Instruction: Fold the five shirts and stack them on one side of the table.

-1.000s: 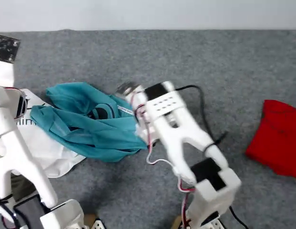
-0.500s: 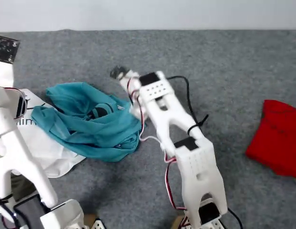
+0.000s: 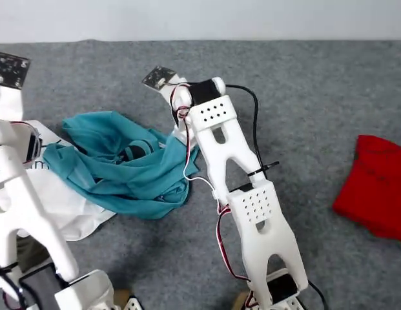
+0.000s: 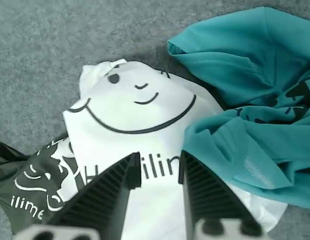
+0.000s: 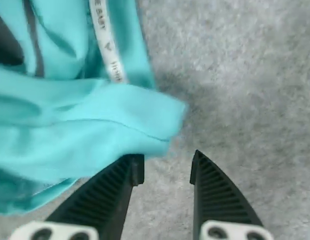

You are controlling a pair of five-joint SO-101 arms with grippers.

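Over the desk [image 3: 303, 84], in the high view, I saw that the right arm [image 3: 219, 145] had unfolded within the last second and stretched out long. Its wrist was now at the far right edge of the teal shirt [image 3: 116, 171]. The shirt stayed crumpled, lying across the white shirt [image 3: 64, 206]. The left arm [image 3: 19, 206] had not moved. The red shirt [image 3: 378, 184] lay well apart at the desk's right side. I judged the teal one not yet folded, and took this for a reach toward a hem.

From the left wrist, the left tool [image 4: 159, 160] hung released, fingers apart, over the white shirt's printed face. A dark shirt [image 4: 25, 195] was tucked beneath that shirt's side, which the high view barely gave me.

From the right wrist, the right tool [image 5: 167, 160] was released too, grasping nothing. A teal hem lay just beyond one finger and bare desk beyond the other. The arm hid only part of that from the high view.
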